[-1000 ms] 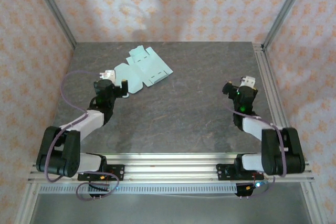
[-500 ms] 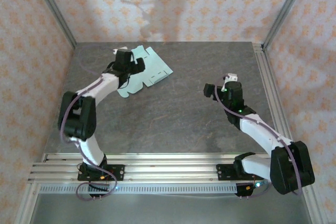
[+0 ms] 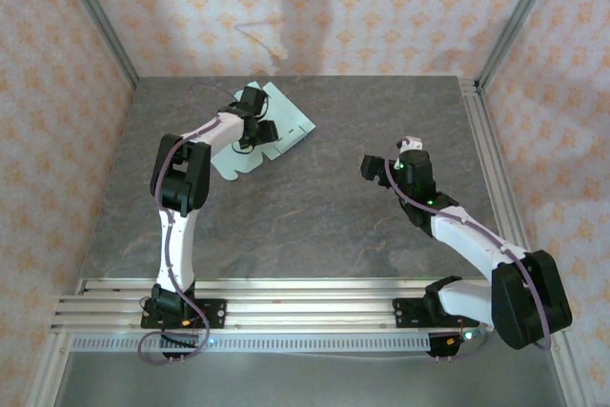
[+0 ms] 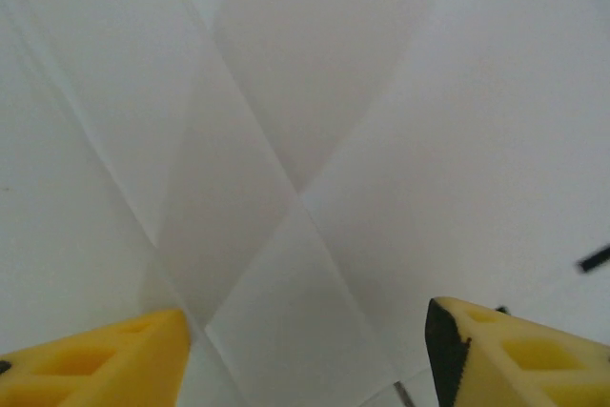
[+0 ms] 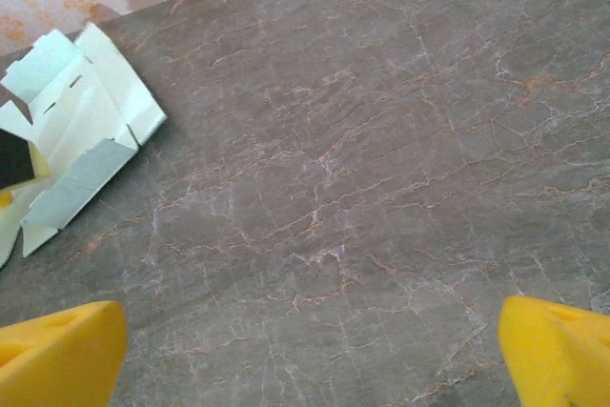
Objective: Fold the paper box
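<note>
on my left wrist feed i'm looking at the paper box [image 4: 400, 92] from very close: pale, nearly white card with soft shadow bands. two creases meet in a crossing [image 4: 299, 194] roughly mid-frame, and i place everything from there. below the crossing, off to either side, sit the yellow fingertips [image 4: 95, 359] of the left gripper [image 4: 305, 364], spread wide with bare card between them (i can't tell if they touch it). far right of the crossing lies a short dark mark [image 4: 595, 257].
</note>
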`<action>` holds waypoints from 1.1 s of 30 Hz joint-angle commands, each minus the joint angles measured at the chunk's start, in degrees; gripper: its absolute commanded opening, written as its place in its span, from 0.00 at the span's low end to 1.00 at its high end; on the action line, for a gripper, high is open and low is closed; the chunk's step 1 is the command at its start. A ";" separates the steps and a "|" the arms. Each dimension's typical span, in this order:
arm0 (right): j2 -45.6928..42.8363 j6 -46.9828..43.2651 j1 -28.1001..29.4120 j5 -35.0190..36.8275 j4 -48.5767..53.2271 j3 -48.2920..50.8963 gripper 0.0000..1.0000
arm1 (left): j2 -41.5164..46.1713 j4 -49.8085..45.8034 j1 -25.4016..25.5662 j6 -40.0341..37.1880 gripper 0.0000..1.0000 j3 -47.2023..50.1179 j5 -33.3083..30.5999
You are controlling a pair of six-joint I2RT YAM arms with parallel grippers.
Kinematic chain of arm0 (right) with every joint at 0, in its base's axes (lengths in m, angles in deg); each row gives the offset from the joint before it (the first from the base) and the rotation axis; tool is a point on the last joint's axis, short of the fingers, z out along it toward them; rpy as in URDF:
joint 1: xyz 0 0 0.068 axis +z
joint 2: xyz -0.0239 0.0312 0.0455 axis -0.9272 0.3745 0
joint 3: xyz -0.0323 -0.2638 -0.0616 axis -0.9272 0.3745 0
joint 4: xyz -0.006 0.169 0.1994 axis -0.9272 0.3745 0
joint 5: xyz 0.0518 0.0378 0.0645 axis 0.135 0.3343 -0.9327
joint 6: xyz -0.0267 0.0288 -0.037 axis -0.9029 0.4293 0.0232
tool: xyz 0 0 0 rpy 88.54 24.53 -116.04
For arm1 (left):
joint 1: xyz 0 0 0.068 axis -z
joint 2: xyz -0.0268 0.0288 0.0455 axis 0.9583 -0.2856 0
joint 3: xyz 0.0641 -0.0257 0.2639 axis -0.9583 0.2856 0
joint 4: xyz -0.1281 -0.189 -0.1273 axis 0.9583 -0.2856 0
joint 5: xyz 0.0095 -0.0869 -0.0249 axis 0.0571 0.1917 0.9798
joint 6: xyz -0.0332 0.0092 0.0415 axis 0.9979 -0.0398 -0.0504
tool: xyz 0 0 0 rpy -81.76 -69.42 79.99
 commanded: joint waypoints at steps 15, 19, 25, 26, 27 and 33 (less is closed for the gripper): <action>4.57 5.70 0.16 -5.37 1.56 -7.52 0.99 | 10.64 -1.92 2.02 -4.42 0.63 18.75 14.53; 6.45 4.72 0.21 -11.19 1.56 -9.37 0.99 | 15.30 -0.04 3.50 -3.47 0.64 24.75 17.54; 12.13 5.45 0.24 -23.50 -1.29 -11.85 0.99 | 23.80 2.48 5.77 -1.55 0.64 34.84 18.63; 12.97 6.05 0.18 -24.60 -2.01 -12.12 0.99 | 24.96 2.64 5.94 -1.43 0.64 36.12 18.79; 14.13 6.58 0.23 -25.89 -2.51 -12.66 0.99 | 26.23 2.71 6.10 -1.38 0.64 37.37 18.99; 23.67 7.39 0.41 -37.92 -2.10 -18.84 0.99 | 30.23 2.18 6.38 -2.51 0.64 40.96 19.96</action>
